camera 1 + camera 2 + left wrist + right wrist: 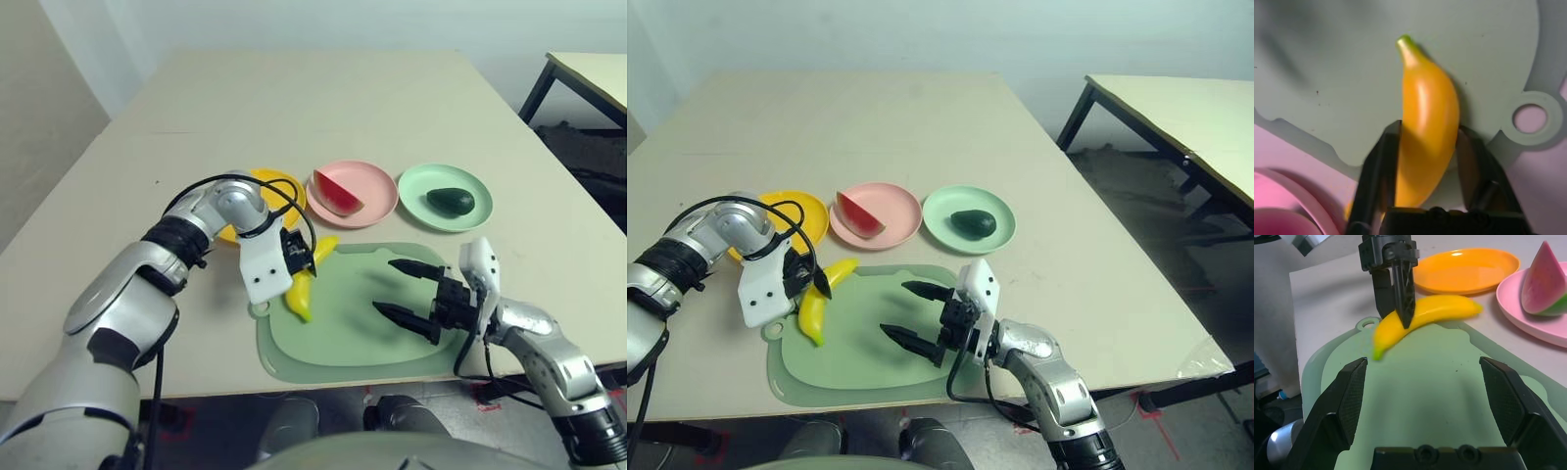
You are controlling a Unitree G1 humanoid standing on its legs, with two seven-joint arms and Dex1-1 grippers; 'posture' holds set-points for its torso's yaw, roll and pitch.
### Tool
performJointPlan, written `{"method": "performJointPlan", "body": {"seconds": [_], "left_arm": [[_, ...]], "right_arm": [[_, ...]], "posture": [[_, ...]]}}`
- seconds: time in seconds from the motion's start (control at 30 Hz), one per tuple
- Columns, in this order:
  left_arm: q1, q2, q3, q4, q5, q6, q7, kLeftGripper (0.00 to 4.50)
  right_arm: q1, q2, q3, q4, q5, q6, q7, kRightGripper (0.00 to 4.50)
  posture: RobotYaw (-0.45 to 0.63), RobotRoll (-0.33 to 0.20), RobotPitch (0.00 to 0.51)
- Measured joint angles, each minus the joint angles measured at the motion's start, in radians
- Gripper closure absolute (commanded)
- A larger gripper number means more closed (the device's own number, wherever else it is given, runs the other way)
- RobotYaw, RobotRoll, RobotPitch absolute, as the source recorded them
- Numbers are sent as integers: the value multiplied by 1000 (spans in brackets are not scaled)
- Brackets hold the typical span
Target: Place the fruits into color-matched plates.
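We see a plain yellow curved banana with a green tip, a red watermelon wedge with green rind, and a dark green oval avocado.

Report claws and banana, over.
Left claw closed on banana at mat's edge. Right claw open above mat, empty. Yellow plate bare, nothing blocking.

banana — glossy, smooth | plates — smooth plastic | mat — matt

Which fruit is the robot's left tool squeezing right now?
The curved yellow banana, partly over the green mat. The watermelon wedge and avocado each sit on a plate instead.
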Motion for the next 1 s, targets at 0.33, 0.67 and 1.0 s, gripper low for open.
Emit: {"method": "performJointPlan", "body": {"seconds": [0.33,0.67,1.0], "left_arm": [[30,94,-9,-261,-243,207,0,2880],[18,212,165,-336,-335,403,0,2880],[-33,206,241,145,71,143,144,2880]], "right_arm": [[5,-1,7,-1,-11,-39,21,0],[30,20,4,-13,-97,-163,-45,0],[105,85,-46,-86,-158,-160,-293,0]], "posture": [[95,0,18],[139,0,20],[107,0,0]]}}
